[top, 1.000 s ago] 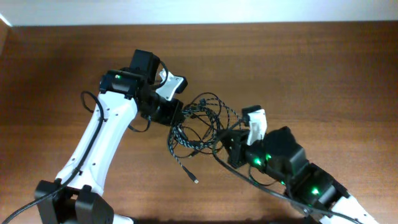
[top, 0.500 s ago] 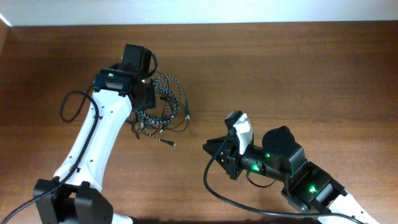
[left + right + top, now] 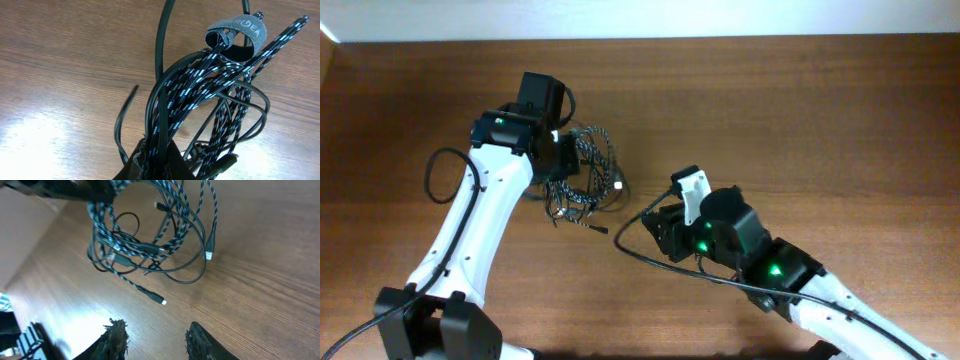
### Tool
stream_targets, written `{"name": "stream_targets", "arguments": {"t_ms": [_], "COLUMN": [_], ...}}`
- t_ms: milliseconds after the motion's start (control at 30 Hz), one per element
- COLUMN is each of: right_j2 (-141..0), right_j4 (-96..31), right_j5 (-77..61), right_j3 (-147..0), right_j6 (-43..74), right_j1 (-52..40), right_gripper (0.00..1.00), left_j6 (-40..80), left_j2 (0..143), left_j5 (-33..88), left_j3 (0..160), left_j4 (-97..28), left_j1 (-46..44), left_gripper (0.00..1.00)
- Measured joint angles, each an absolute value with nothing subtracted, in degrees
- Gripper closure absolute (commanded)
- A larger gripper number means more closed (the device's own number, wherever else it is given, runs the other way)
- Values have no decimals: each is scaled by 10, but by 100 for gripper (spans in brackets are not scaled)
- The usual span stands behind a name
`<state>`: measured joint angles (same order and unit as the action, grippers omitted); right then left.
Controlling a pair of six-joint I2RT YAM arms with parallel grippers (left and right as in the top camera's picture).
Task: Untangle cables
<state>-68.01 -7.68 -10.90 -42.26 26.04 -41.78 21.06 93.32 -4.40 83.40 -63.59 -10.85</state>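
Note:
The cables are one tangled bundle of black-and-white speckled cord and thin plain black cords, bound at one point by a grey strap. My left gripper is shut on the bundle; in the left wrist view the strands run straight down between its jaws. The bundle hangs from that grip over the table, with small plug ends dangling loose. My right gripper stands open to the right of the bundle, and nothing lies between its fingertips.
The brown wooden table stretches away on every side. A thick black wire fixed to the right arm loops through the air and passes over the arm. The left arm's white link runs down to the front left.
The right gripper has opened. The left gripper has carried the whole bundle off to the left.

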Motion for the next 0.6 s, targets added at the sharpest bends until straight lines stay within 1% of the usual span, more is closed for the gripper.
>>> {"name": "stream_targets", "arguments": {"t_ms": [67, 100, 133, 200, 267, 333, 433, 567, 600], "right_j2": [-700, -707, -709, -710, -714, -740, -785, -807, -808], "right_j4": [-74, -73, -72, -68, -60, -39, 12, 18, 19], "right_j5": [-105, -105, -103, -103, -103, -100, -94, -58, -54], "right_j3": [-423, -423, -423, -423, -423, -423, -423, -423, -423], "right_j6": [264, 264, 265, 266, 266, 265, 263, 248, 245], "right_j1": [-418, -416, -413, -406, -406, -406, -406, -406, -406], "right_gripper": [61, 57, 55, 56, 56, 57, 72, 70, 64], "left_j6": [211, 211, 211, 201, 191, 176, 166, 156, 156], "left_j2": [933, 933, 933, 933, 933, 933, 933, 933, 933], "left_j5": [-22, -7, 21, 114, 176, 232, 251, 253, 253], "left_j3": [834, 834, 834, 834, 834, 834, 834, 834, 834], "left_j4": [-640, -647, -665, -667, -670, -682, -697, -697, -697], "left_j1": [-108, -105, -92, -42, -4, 3, 2, 2, 2], "left_gripper": [100, 100, 100, 100, 100, 100, 100, 100, 100]}}
